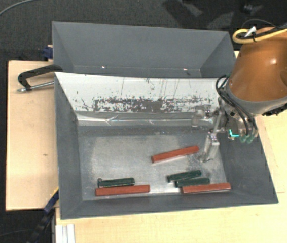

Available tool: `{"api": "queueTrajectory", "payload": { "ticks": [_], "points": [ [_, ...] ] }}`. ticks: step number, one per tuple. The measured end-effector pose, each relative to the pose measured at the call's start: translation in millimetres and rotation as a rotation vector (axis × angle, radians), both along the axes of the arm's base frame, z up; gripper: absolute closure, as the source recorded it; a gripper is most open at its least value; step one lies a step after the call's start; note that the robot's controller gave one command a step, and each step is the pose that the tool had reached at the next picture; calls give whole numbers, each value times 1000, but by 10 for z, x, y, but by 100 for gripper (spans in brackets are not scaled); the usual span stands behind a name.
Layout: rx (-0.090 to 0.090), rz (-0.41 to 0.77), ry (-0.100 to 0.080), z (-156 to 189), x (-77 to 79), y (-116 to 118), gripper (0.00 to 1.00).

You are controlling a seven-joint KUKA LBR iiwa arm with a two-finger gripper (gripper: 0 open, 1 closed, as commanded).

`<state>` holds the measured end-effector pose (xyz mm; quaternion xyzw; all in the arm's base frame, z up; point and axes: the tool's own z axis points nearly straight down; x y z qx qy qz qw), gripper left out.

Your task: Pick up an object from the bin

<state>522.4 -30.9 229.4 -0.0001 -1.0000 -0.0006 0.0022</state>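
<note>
Looking into the bin (66,151), we judge the pick unfinished: the gripper (208,153) hangs just beside the right end of the slanted red bar (175,154), which lies flat on the floor, and we cannot tell whether the claw is apart or together.

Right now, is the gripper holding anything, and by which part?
Cannot tell. The gripper sits low by the right end of the slanted red bar, but no hold on it is visible.
</note>
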Motion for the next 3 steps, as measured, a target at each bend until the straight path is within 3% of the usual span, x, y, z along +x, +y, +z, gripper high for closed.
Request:
{"api": "queueTrajectory", "payload": {
  "ticks": [1,2,3],
  "points": [
    [0,27,1,-1629,129,124,0],
    [0,27,-6,-1584,147,123,100],
    [0,-12,-17,-178,-80,344,100]
  ]
}}
